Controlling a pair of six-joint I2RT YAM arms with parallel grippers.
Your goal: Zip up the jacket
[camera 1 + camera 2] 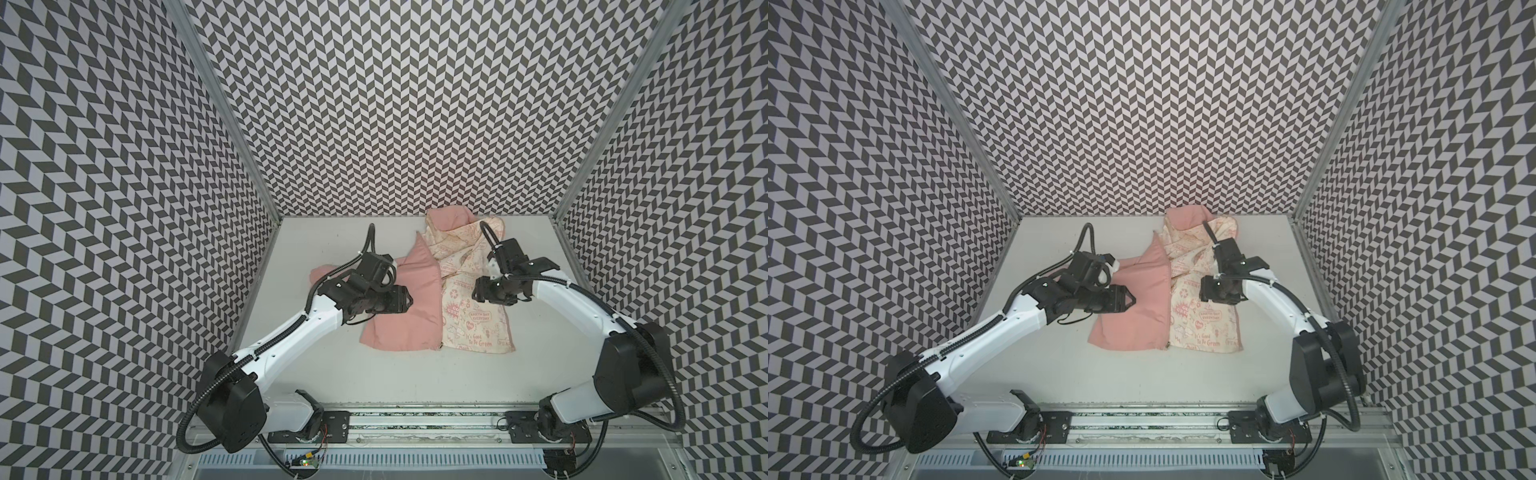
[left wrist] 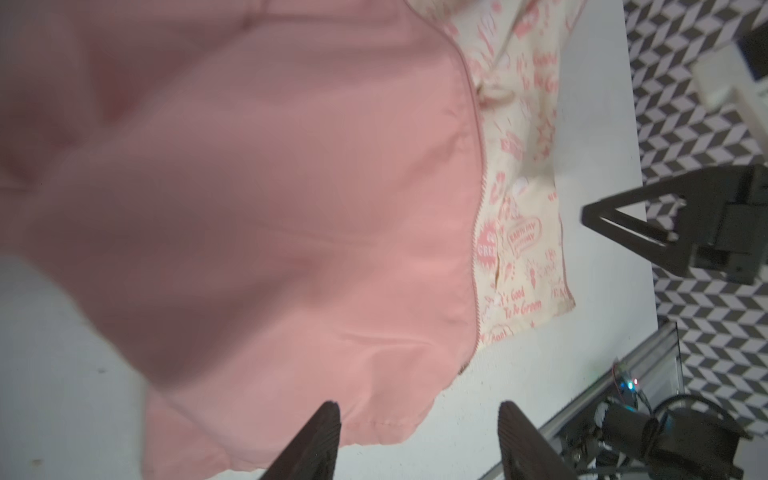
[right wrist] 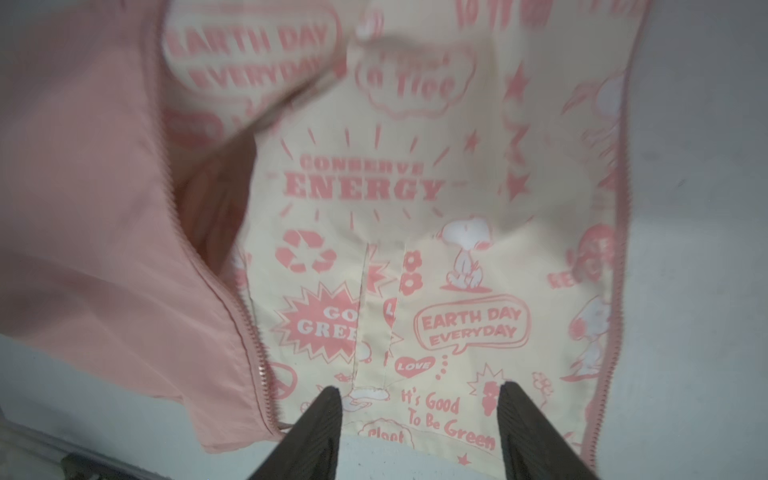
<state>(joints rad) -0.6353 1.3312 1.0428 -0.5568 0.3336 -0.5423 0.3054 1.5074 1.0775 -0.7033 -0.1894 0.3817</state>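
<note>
Both grippers hang w/ jaws apart and nothing btwn them: left gripper (image 2: 417, 407) over the pink hem, right gripper (image 3: 418, 387) over the printed lining (image 3: 415, 208) near its lower edge. Neither is touching cloth, as far as the wrist views show.

Jacket (image 1: 399, 307) lies on the table (image 1: 332, 374) btwn the two arms, rear-middle, w/ the top end bunched by the back wall. One front panel sits pink side up; the other is flipped open, lining up.

Progress: basically at the start. Zip not joined anywhere. One tooth row (image 3: 249, 336) runs along the pink panel's edge; the other tooth row (image 3: 615, 291) runs down the far edge of the flipped panel, so the two are well apart. Left to do, I'd say: turn that panel back over, bring the bottom ends together, seat them, pull the slider up. Can't make out the slider for sure.

Materials: shell is thin, smooth woven fabric w/ slight sheen and soft shallow creases, so it looks limp and slippery. Lining is matte cream, pink print: "CONSERVE ENERGY", "EARTH DAY EVERYDAY", recycle symbol, white cartoon dog. Teeth are fine and small on pink tape. Finger pads (image 3: 324, 415) are black, ribbed, wedge-shaped. Table is matte pale grey, flat.
</note>
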